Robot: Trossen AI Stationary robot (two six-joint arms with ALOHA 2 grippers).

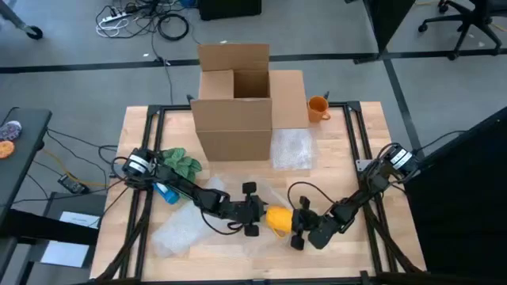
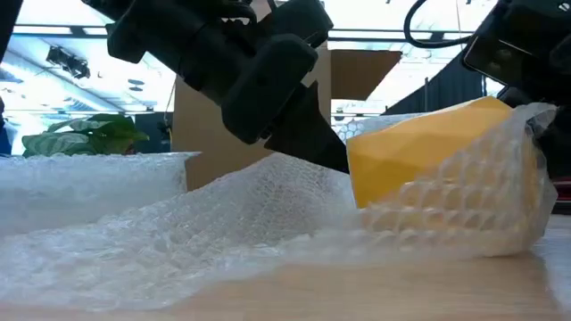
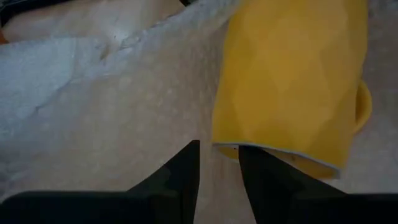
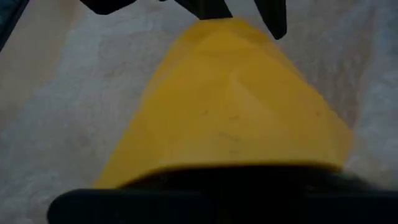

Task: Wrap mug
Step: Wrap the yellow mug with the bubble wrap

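Observation:
A yellow faceted mug [image 1: 279,219] lies on its side on a sheet of bubble wrap [image 1: 198,229] near the table's front edge. In the low view the wrap [image 2: 464,214] rises around the mug's [image 2: 428,143] lower and right side. My left gripper [image 3: 219,155] comes in from the table's left, open by a narrow gap, its tips at the mug's rim [image 3: 273,154]. My right gripper [image 1: 305,228] sits at the mug's other end, on the right. In the right wrist view the mug [image 4: 230,99] fills the middle of the picture and hides that gripper's tips. My left gripper comes slanting down from the table's left at the mug's open end. One fingertip [image 3: 189,168] is outside the wall and the other [image 3: 252,171] is in front of the opening, by the rim's edge [image 3: 216,144]. Whether they touch the rim, I cannot tell.
An open cardboard box [image 1: 235,99] stands at the back middle, with an orange mug [image 1: 318,108] to its right and a second bubble-wrap sheet [image 1: 291,149] in front of it. A green leafy thing [image 1: 182,162] and a blue object [image 1: 166,192] lie at the left.

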